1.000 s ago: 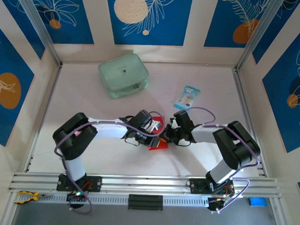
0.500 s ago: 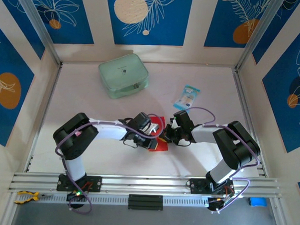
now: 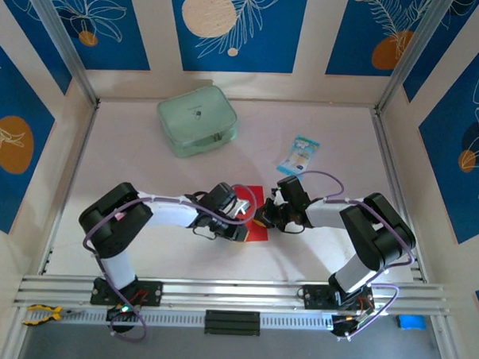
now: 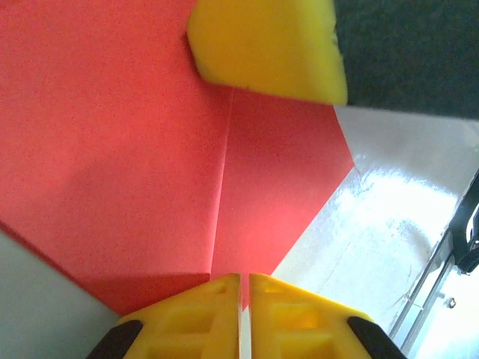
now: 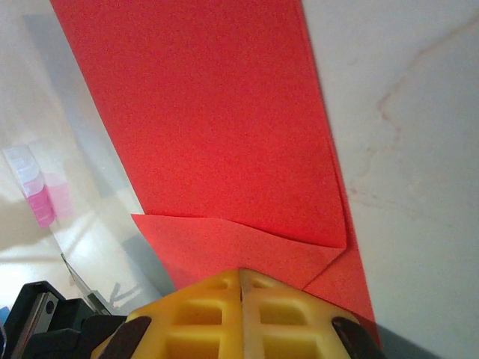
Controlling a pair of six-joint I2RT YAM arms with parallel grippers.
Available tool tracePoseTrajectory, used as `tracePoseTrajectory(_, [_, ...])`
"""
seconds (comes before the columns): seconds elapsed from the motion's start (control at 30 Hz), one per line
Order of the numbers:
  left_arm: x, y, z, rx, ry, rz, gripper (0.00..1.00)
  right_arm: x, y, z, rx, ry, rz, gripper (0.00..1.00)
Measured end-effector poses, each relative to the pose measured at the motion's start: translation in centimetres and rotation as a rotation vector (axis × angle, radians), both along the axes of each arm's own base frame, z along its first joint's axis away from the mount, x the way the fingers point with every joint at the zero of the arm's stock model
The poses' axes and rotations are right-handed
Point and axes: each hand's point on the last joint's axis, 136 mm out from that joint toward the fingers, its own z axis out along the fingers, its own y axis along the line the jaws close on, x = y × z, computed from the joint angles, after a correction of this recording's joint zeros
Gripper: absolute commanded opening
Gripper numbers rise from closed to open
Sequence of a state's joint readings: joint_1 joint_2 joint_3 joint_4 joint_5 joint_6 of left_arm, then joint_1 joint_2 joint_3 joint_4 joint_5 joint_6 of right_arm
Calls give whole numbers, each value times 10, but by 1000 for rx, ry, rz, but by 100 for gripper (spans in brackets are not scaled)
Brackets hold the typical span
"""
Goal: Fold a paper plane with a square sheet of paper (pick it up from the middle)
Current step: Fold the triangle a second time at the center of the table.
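Over the worktop (image 3: pixel 129 159), left gripper (image 4: pixel 241 278) is slightly open at the sheet's edge and right gripper (image 5: pixel 241 272) clenches its fingers on the red paper (image 4: pixel 135 149), likely steadying it for creasing.

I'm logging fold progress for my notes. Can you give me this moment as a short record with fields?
paper: red paper sheet, creased, one corner folded over, not yet a plane
position: between both hands, near the middle of the table
left: left hand slightly open at the sheet's edge
right: right hand closed, tips at the folded corner
others: green zip pouch and blue-white packet, farther back, apart from the sheet
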State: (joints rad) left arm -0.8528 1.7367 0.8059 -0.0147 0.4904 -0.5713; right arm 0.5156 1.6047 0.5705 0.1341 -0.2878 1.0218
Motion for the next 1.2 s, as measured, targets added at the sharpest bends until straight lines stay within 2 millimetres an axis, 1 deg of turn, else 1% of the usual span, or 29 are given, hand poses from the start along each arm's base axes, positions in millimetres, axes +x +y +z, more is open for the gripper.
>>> tracePoseTrajectory(0.23, [-11,9,-3,9,23,-8,11,0,-1,0,-1,2,-1,1])
tracePoseTrajectory(0.43, [-16,15,0,18,31,-10,10,0,-2,0,-5,8,-5,1])
tracePoseTrajectory(0.5, [-16,15,7,8,22,-10,11,-1,-2,0,-5,9,-5,1])
tracePoseTrajectory(0.63, [-12,11,30,-44,-26,-6,11,0,-2,0,-6,10,-5,1])
tracePoseTrajectory(0.77, [-2,4,40,-66,-52,7,11,-1,-2,0,-6,10,-5,1])
tracePoseTrajectory(0.83, [6,-3,43,-75,-63,13,11,0,-2,0,-6,10,-5,1])
tracePoseTrajectory(0.93, [17,-11,39,-69,-74,23,11,0,-2,0,-6,9,-3,1])
tracePoseTrajectory(1.03, [26,-16,28,-51,-68,32,11,0,-2,0,-7,8,-3,1])
tracePoseTrajectory(1.2, [27,-11,4,8,-42,48,9,0,-2,0,-6,8,-2,1])
